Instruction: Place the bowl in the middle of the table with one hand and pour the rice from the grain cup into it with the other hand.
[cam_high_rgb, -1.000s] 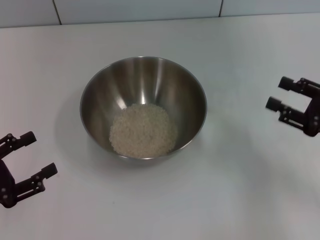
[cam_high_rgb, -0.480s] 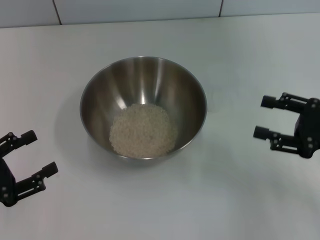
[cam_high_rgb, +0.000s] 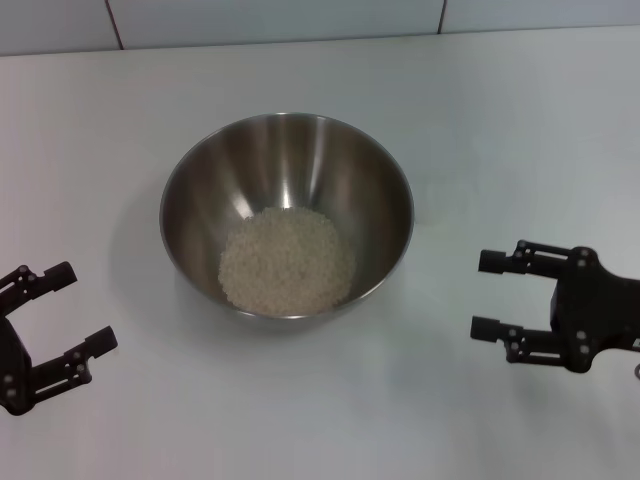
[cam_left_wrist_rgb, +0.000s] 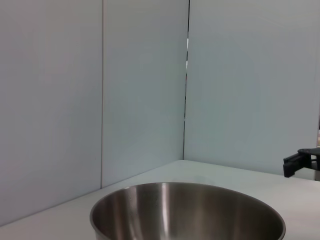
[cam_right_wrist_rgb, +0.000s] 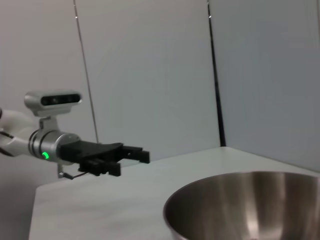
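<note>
Steel bowl upright mid-table; pale rice heaped inside, seemingly off-centre.

You're seeing the bowl cut off at the frame edge in the left wrist view, and the rice isn't showing there. Same in the right wrist view: the bowl is running off two edges, its contents hidden. In the head view the left gripper is clipped at the frame's left edge, the right gripper clipped at the right edge, their arms out of frame.
</note>
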